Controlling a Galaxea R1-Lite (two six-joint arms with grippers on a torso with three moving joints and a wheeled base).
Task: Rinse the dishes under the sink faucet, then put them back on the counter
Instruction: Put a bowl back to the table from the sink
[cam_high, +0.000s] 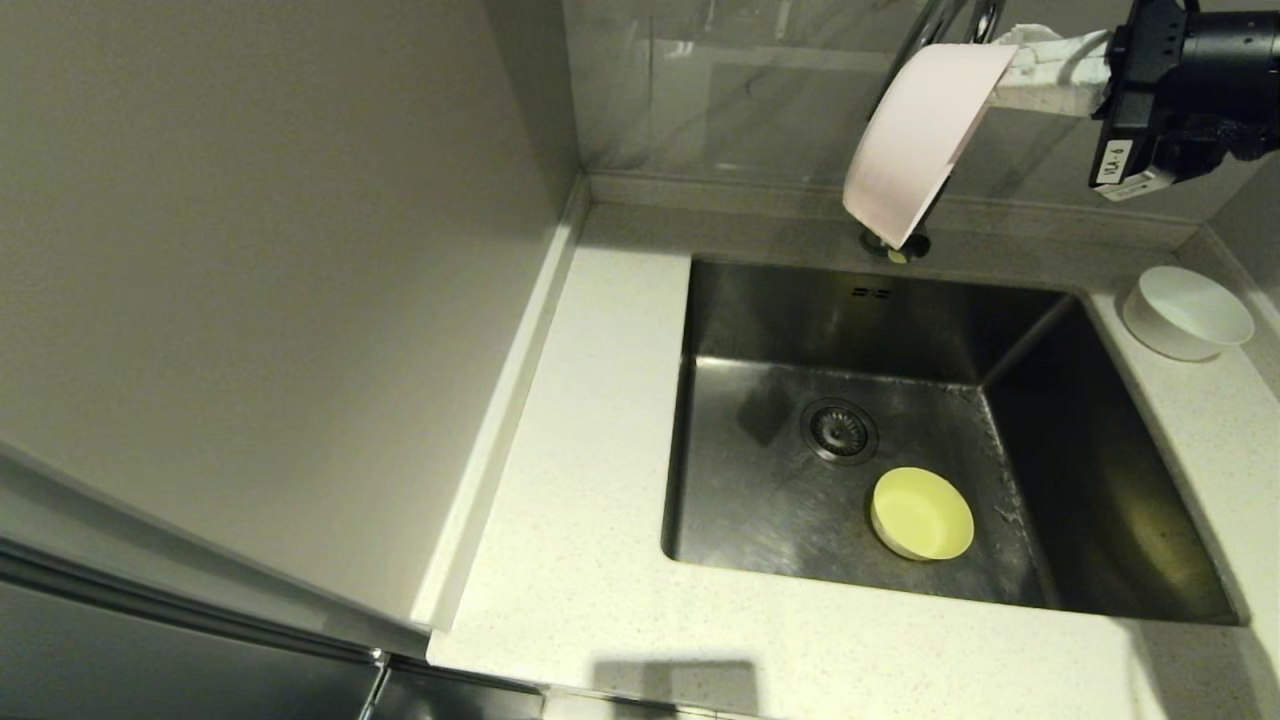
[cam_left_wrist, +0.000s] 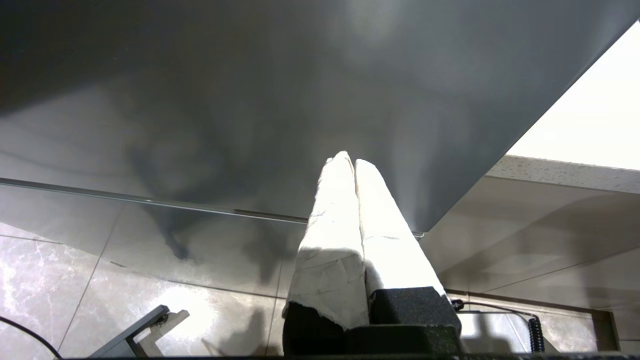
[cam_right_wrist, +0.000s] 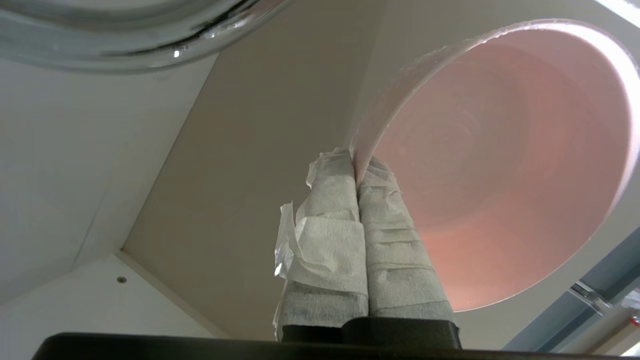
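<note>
Head view: right claw (cam_high: 1012, 62) sits high at the back of the sink (cam_high: 1100, 520), up by the faucet (cam_high: 925, 40), clamped tight on the rim of the pale pink bowl (cam_high: 915, 140). The bowl hangs tilted below and left of the claw, its underside toward the camera and its lower edge in front of the faucet base. White bowl (cam_high: 1187, 312) stands upright on the surface (cam_high: 580, 560), below the claw and right of the sink, well apart from it. Pale yellow bowl (cam_high: 921, 514) rests upright on the sink floor, far below the claw, near the drain strainer (cam_high: 839, 431).

Left wrist view: left claw (cam_left_wrist: 351, 162) has its paper-wrapped fingers (cam_left_wrist: 332, 235) pressed together, nothing between them. It points at a grey panel (cam_left_wrist: 250, 100), with marble-look floor tiles (cam_left_wrist: 60, 280) nearby.

Right wrist view: right claw (cam_right_wrist: 354, 159) pinches the pink bowl (cam_right_wrist: 500, 165) at the rim, one wrapped finger (cam_right_wrist: 390, 240) inside and one outside. The bowl's hollow faces the camera. The chrome faucet (cam_right_wrist: 125, 35) curves close past the fingertips.
</note>
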